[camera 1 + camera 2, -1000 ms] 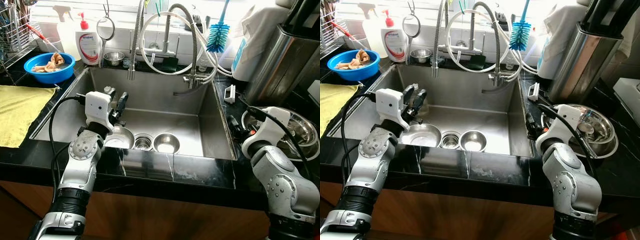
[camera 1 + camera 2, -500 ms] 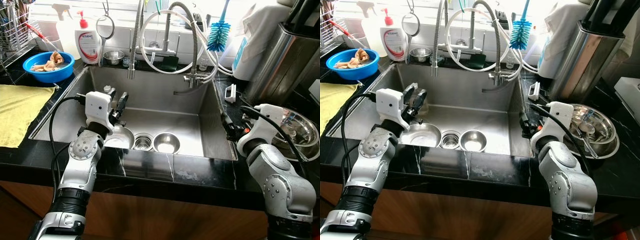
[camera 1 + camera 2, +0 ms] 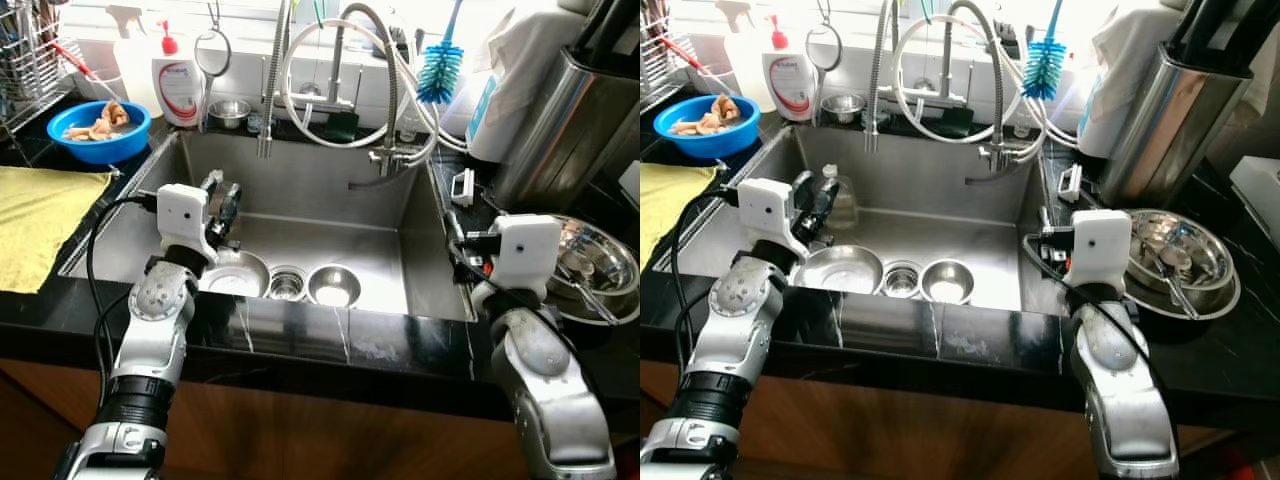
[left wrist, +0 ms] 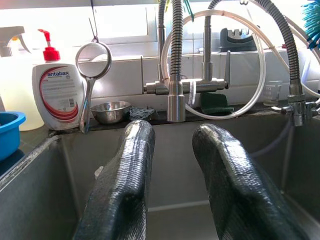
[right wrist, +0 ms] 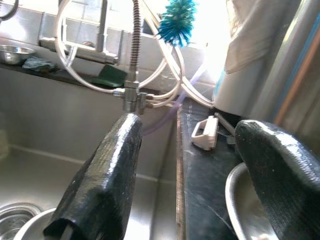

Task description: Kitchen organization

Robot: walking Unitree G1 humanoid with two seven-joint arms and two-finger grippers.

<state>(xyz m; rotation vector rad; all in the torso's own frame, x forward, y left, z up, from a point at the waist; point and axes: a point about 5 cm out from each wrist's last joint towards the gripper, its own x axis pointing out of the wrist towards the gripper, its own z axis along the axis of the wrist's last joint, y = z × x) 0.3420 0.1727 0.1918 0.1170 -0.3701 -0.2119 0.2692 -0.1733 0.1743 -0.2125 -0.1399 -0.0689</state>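
In the steel sink (image 3: 330,215) lie a wide steel bowl (image 3: 236,276) and a small steel bowl (image 3: 333,286), either side of the drain (image 3: 287,286). My left gripper (image 3: 222,192) hovers open above the wide bowl, near the sink's left wall, with nothing between its fingers (image 4: 131,165). A clear bottle (image 3: 841,201) stands just behind it. My right gripper (image 3: 1045,245) is open at the sink's right rim: one finger (image 5: 107,175) is over the basin, the other (image 5: 280,170) over a steel bowl (image 3: 606,262) with utensils on the counter.
A blue bowl of scraps (image 3: 97,130) and a yellow cloth (image 3: 40,220) sit on the left counter. A soap bottle (image 3: 180,75), spring faucet (image 3: 268,90), small steel bowl (image 3: 230,112) and blue brush (image 3: 438,70) line the back ledge. A tall steel canister (image 3: 560,130) stands at right.
My right arm has swung from the counter bowl towards the sink's right rim, its wrist now facing the back ledge. My left gripper has shifted slightly left, uncovering the bottle behind it.
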